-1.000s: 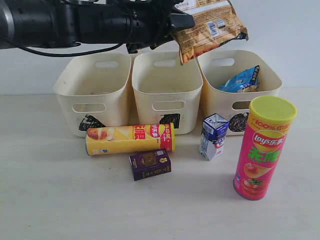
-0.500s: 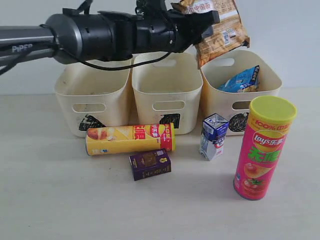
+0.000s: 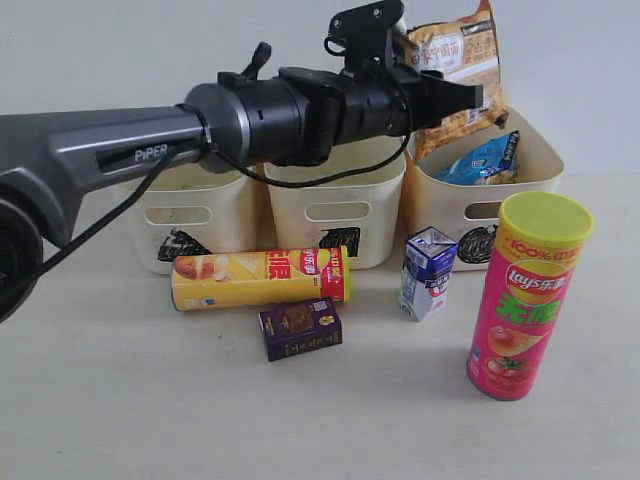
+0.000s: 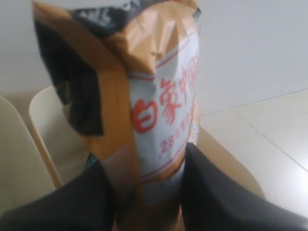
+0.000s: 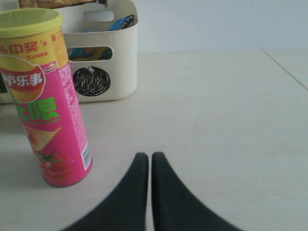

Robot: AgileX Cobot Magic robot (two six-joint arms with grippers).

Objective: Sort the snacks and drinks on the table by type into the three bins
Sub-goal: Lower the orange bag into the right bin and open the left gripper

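Exterior view: the left gripper (image 3: 472,96) clamps the orange bag (image 3: 452,55) over the left side of the rightmost bin (image 3: 448,212), above a blue bag (image 3: 487,160). Released here, it could catch the rim and tip out. Rightward, the right gripper (image 5: 150,166) sits closed and empty beside the pink tube (image 5: 45,96).

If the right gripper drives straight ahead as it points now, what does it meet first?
Nothing, it seems: bare table ahead of the right gripper; the pink tube stands off to one side.
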